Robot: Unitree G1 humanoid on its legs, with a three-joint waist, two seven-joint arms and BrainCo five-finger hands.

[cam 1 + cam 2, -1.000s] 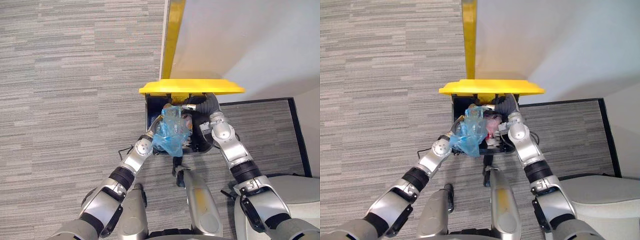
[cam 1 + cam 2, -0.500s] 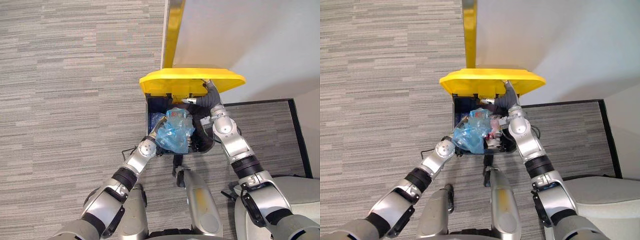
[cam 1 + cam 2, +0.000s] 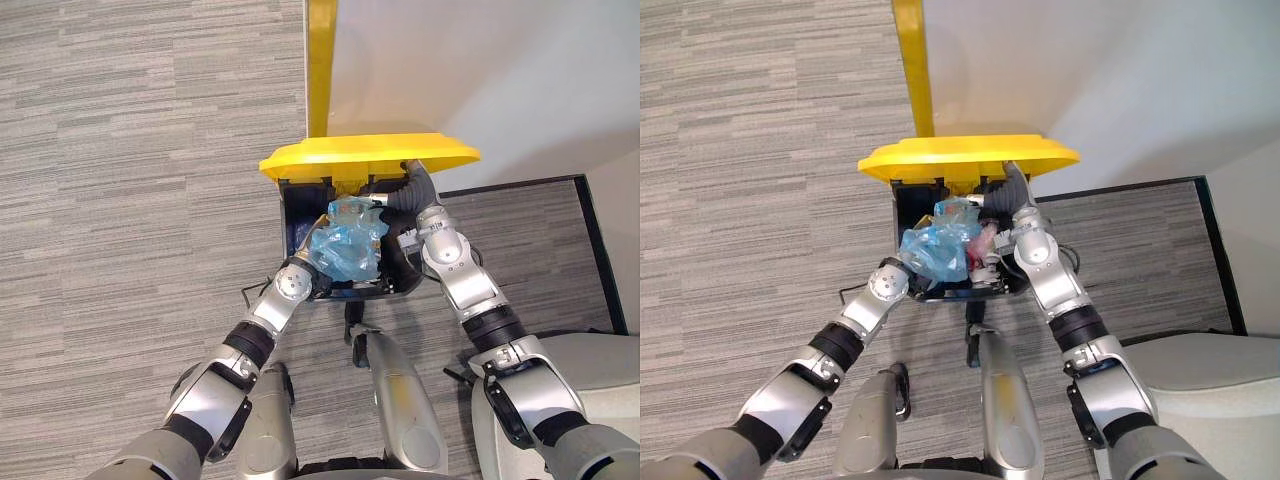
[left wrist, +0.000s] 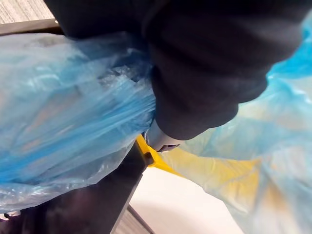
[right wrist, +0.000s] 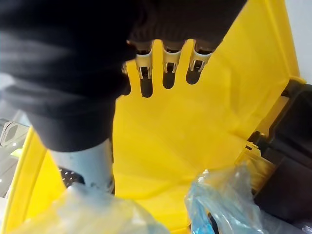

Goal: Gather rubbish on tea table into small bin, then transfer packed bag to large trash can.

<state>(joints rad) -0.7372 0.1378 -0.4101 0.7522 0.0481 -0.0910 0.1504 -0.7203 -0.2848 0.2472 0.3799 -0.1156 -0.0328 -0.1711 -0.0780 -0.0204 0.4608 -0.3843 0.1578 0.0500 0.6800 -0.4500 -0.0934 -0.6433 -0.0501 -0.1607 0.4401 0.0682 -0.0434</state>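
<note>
Our right hand (image 3: pixel 1010 186) props the yellow lid (image 3: pixel 370 155) on straight fingers; whether our left hand (image 4: pixel 195 73) grips the blue bag (image 3: pixel 345 248), we cannot tell.

We see grey striped carpet (image 3: pixel 120 200), a white wall (image 3: pixel 500 70) edged by a yellow strip (image 3: pixel 320 60), and a black line (image 3: pixel 520 184) on the carpet.

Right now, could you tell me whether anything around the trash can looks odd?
Nothing spilled or damaged. The blue bag fills much of the trash can's mouth, while the right hand props the yellow lid open.
</note>
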